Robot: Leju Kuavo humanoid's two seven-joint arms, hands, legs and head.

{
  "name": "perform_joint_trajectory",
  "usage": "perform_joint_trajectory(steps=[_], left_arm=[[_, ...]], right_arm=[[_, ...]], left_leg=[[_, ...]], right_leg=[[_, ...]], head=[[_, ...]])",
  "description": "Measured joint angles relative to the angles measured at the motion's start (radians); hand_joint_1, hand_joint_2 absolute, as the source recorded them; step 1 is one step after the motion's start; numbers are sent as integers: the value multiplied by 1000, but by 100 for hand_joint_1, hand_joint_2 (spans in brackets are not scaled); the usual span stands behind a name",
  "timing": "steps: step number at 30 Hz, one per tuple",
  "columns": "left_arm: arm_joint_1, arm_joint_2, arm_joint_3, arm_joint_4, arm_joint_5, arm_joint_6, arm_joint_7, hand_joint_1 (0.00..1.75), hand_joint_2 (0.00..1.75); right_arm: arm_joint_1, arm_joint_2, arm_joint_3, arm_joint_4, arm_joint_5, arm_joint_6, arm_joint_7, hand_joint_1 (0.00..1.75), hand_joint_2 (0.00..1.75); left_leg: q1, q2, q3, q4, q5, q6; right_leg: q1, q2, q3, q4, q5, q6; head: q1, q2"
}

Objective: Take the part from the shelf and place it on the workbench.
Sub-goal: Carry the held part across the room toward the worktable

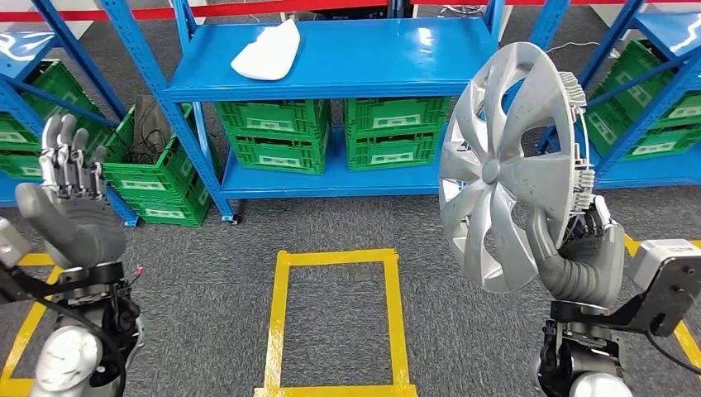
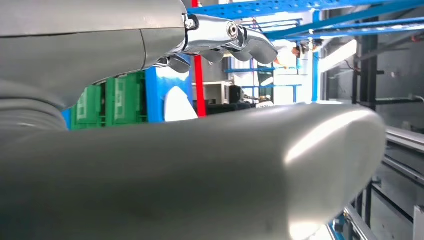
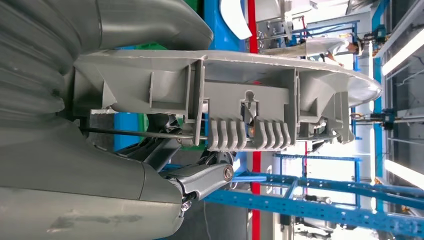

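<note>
At the left, the left hand [image 1: 70, 198] is raised with its palm up and its fingers apart and upright, holding nothing; behind it green crates [image 1: 161, 178] sit on the bottom level of the blue shelf [image 1: 347, 62]. On the shelf's top board, near its left end, lies a white moulded piece [image 1: 269, 51]. On the grey carpet below the shelf's front edge, a rectangle of yellow tape [image 1: 335, 318] marks the floor. At the right, the right hand [image 1: 579, 248] grips the part, a silver wheel cover [image 1: 504, 165], by its lower rim, thumb on the spoked face and fingers behind; the right wrist view shows the cover's clipped back [image 3: 240, 115] pressed between thumb and fingers. The cover stands nearly upright in the air, off the shelf and clear of its front edge. The pick looks done, so the carry is the step in hand. No workbench is in sight, so the next move likely calls for turning toward it while keeping the rim grip firm, since the broad disc could swing or slip.
</note>
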Motion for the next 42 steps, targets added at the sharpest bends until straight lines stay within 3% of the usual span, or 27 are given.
perform_joint_trajectory(steps=[1, 2, 4, 6, 8, 10, 11, 14, 15, 16, 17, 19, 21, 23, 25, 27, 29, 30, 31, 32, 33, 35, 37, 40, 42], left_arm=[[0, 1, 0, 0, 0, 0, 1, 0, 0], [-1, 2, 0, 0, 1, 1, 2, 0, 0], [-4, 4, 1, 0, 3, 2, 2, 0, 0], [-7, 4, 2, -1, 5, 2, -2, 0, 0], [-7, 4, 3, -2, 7, 4, -8, 0, 0], [-6, 4, 3, -2, 8, 7, -11, 0, 0], [-6, 4, 3, -2, 8, 7, -12, 0, 0], [-4, 4, 3, -2, 9, 8, -15, 0, 0], [-3, 4, 3, -2, 9, 8, -16, 0, 0], [-3, 4, 2, -2, 9, 8, -17, 0, 0], [-2, 4, 2, -2, 9, 8, -17, 0, 0], [0, 4, 2, -2, 9, 8, -18, 0, 0], [0, 4, 2, -2, 9, 8, -20, 0, 0], [0, 4, 2, -3, 10, 8, -24, 0, 0], [2, 4, 2, -3, 12, 8, -28, 0, 0], [3, 4, 3, -3, 14, 8, -29, 0, 0], [7, 4, 4, -2, 16, 8, -29, 0, 0], [10, 4, 4, -2, 16, 8, -29, 0, 0], [12, 4, 4, -2, 17, 8, -29, 0, 0], [12, 4, 4, -1, 17, 8, -29, 0, 0], [13, 4, 4, -1, 17, 9, -29, 0, 0], [12, 4, 4, -1, 17, 10, -29, 0, 0], [12, 4, 4, -2, 15, 11, -30, 0, 0], [12, 4, 4, -3, 14, 11, -30, 0, 0], [12, 4, 4, -3, 14, 11, -30, 0, 0]], right_arm=[[0, 1, 0, 0, -1, 0, 0, 175, 175], [0, 1, 0, 0, -1, 0, 0, 175, 175], [-1, 2, 0, 0, -1, 0, 2, 175, 175], [-3, 2, 0, 0, 0, 0, 6, 175, 175], [-7, 2, 0, 0, 0, 0, 10, 175, 175], [-10, 2, 0, 0, 0, 2, 14, 175, 175], [-12, 1, 0, 0, 0, 3, 15, 175, 175], [-18, 1, 0, 0, 1, 7, 18, 175, 175], [-18, 1, 0, 0, 1, 8, 19, 175, 175], [-18, 1, 0, 1, 1, 8, 19, 175, 175], [-18, 1, 1, 1, 1, 9, 20, 175, 175], [-20, 1, 0, 1, 1, 9, 21, 175, 175], [-25, 1, 0, 1, 1, 9, 21, 175, 175], [-29, 1, 0, 0, 3, 10, 22, 175, 175], [-30, 1, 0, 0, 4, 10, 23, 175, 175], [-30, 1, 0, 0, 4, 11, 26, 175, 175], [-30, 1, 0, 0, 4, 11, 27, 175, 175], [-30, 1, 0, 1, 5, 11, 27, 175, 175], [-29, 1, 0, 1, 5, 11, 27, 175, 175], [-29, 2, 1, 2, 5, 11, 27, 175, 175], [-28, 2, 1, 2, 4, 11, 27, 175, 175], [-27, 2, 1, 2, 4, 11, 27, 175, 175], [-27, 1, 1, 2, 4, 11, 27, 175, 175], [-25, 1, 1, 3, 4, 12, 26, 175, 175], [-25, 1, 0, 3, 4, 11, 25, 175, 175]], left_leg=[[-1, 0, 2, 24, -2, 1], [-2, 0, 21, 12, 13, 4], [-8, 0, 107, -101, 55, 15], [-15, -1, 195, -225, 63, 26], [-21, -2, 220, -269, 59, 32], [-19, -1, 211, -277, 75, 41], [-17, 0, 205, -281, 84, 47], [-13, 2, 179, -283, 109, 60], [-13, 2, 167, -282, 117, 60], [-13, 2, 154, -279, 125, 59], [-12, 2, 141, -275, 131, 58], [-11, 1, 118, -265, 142, 53], [-12, 1, 100, -256, 151, 43], [-12, 2, 89, -253, 164, 30], [-10, 2, 81, -251, 170, 17], [-9, 1, 59, -209, 128, 9], [-9, 1, 19, -94, 46, 5], [-8, 1, 2, -32, 15, 4], [-8, 1, -5, 9, 5, 2], [-8, 1, 5, 17, 14, 2], [-8, 1, 32, -9, 37, 2], [-8, 0, 122, -131, 72, 5], [-10, -3, 188, -230, 69, 11], [-13, -4, 188, -255, 77, 30], [-9, -3, 177, -260, 95, 44]], right_leg=[[2, 0, -11, 2, 7, -1], [4, 1, -22, 4, 14, -1], [7, 4, -40, 9, 26, 2], [8, 5, -54, 13, 38, 10], [6, 4, -62, 13, 53, 22], [3, 4, -72, 15, 55, 35], [2, 4, -82, 31, 35, 41], [-3, 4, -130, 183, -84, 55], [-5, 4, -141, 241, -110, 59], [-7, 4, -141, 276, -115, 62], [-9, 4, -126, 279, -101, 64], [-12, 4, -54, 188, -55, 64], [-8, 5, 30, 67, -49, 57], [-2, 6, 61, 15, -63, 47], [-1, 4, 55, 4, -54, 32], [-4, 0, 48, -6, -38, 14], [-3, -2, 33, -7, -24, 3], [-2, -2, 23, -6, -17, 0], [-1, -2, 13, -4, -10, 0], [-1, -2, 1, -2, -3, 1], [-1, -1, -10, 2, 3, 3], [-2, 0, -31, 12, 13, 11], [-1, 1, -46, 20, 24, 22], [-3, 2, -58, 19, 43, 42], [-5, 2, -78, 48, 13, 52]], head=[[-4, 0], [-8, 0], [-17, 0], [-22, 0], [-23, 0], [-25, 0], [-21, 0], [-2, 0], [2, 0], [6, 0], [9, 0], [16, 0], [23, 0], [28, 0], [29, 0], [24, 0], [13, 0], [8, 0], [4, 0], [0, 0], [-3, 0], [-12, 0], [-18, 0], [-18, 0], [-11, 0]])
